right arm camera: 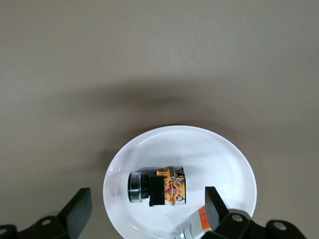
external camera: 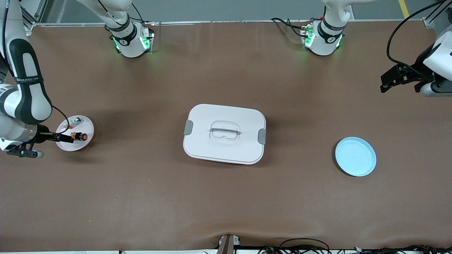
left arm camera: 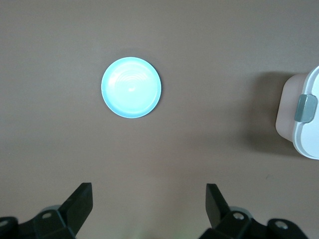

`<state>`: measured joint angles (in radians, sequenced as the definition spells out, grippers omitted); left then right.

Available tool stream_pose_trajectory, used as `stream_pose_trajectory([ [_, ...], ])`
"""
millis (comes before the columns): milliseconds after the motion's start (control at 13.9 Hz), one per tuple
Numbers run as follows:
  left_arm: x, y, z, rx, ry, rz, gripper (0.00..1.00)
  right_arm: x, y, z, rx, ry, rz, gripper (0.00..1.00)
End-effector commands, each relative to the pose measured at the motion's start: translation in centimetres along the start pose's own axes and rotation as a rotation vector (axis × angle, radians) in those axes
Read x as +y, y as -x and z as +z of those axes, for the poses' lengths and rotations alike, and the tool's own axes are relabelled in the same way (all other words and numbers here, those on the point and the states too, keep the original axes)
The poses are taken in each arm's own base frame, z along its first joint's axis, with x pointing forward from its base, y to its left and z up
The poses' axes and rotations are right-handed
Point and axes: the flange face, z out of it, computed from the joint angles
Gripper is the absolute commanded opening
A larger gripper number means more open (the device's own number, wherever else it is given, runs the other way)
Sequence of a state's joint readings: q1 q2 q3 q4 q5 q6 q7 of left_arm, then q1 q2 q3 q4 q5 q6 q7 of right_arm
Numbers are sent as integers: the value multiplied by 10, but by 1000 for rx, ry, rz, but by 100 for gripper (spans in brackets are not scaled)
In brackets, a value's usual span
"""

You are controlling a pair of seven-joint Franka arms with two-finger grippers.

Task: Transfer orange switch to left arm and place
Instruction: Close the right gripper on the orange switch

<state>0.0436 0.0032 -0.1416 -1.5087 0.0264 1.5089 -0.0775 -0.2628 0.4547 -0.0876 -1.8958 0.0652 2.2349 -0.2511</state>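
Observation:
The orange switch (external camera: 80, 136) (right arm camera: 158, 187) lies on its side on a small white plate (external camera: 87, 125) (right arm camera: 199, 149) at the right arm's end of the table. My right gripper (external camera: 65, 138) (right arm camera: 147, 208) hangs open just over that plate. The switch lies below the gap between its fingers, untouched. The white box (external camera: 224, 146) (left arm camera: 305, 130) with grey side clips sits shut at the table's middle. My left gripper (external camera: 391, 79) (left arm camera: 148, 200) waits open and empty, up in the air at the left arm's end of the table.
A silvery-white part with an orange bit (external camera: 76, 121) (right arm camera: 195, 228) shares the white plate with the switch. A light blue plate (external camera: 355, 156) (left arm camera: 131, 87) lies empty between the box and the left arm's end. Brown tabletop surrounds the box.

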Motion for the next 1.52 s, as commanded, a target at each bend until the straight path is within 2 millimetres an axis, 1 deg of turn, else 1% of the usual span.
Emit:
stream_pose_trajectory([
  [0, 2, 4, -6, 2, -4, 17, 100, 5, 5, 11, 3, -27, -34, 100],
  [289, 3, 1, -1, -4, -12, 18, 100, 13, 7, 28, 5, -38, -67, 100],
  [722, 2, 0, -1, -2, -13, 17, 100, 13, 11, 46, 8, -85, -16, 100],
  [938, 2, -3, 2, 1, -12, 14, 100, 12, 18, 62, 31, -68, -34, 100],
  [1443, 1, -3, 2, 0, -12, 16, 100, 14, 24, 70, 24, -67, -52, 100],
])
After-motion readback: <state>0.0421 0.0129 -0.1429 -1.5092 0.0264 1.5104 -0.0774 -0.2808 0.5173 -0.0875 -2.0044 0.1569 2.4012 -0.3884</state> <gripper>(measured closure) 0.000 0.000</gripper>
